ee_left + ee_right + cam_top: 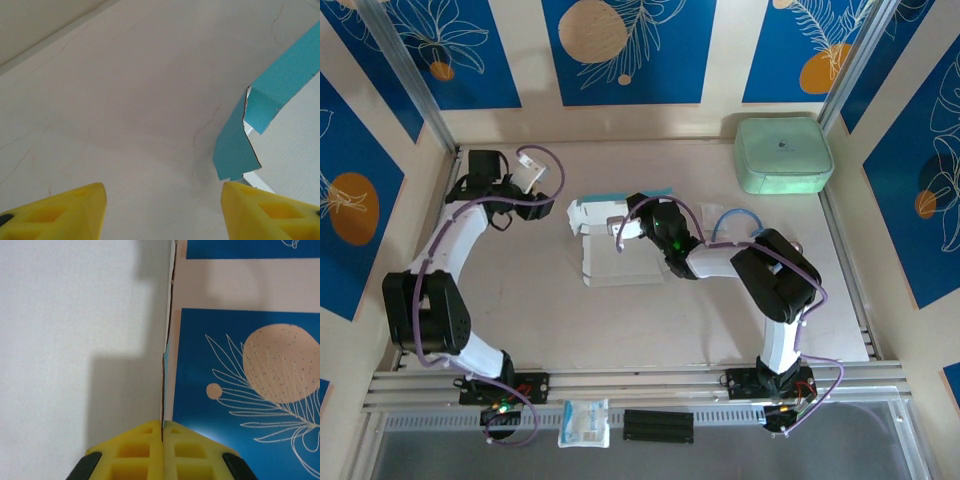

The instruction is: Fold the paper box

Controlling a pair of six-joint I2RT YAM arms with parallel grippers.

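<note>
Your desk [620, 330] carries two things of note: a mint-green case [783, 155] at the far right corner, well apart from the work, and the paper box [620, 265] near the middle, partly opened, whitish inside up with a strip of light blue along its far edge.

The relation that matters is this: the box lies to the right of your left gripper [530, 170] and near it, but not touching. In the left wrist view that gripper [162, 200] stands wide and empty above bare desk, and the box's blue flap [280, 85] rises ahead and to the right of the right-hand fingertip.

Your right arm is the nearer one; it reaches in over the box from the right. Its gripper [162, 427] is pinched closed on a thin edge of the card, with the pale inner face [75, 340] on its left. I judge the fold only partly made.

A small white packet [584, 422] sits on the near rail, out of play.
</note>
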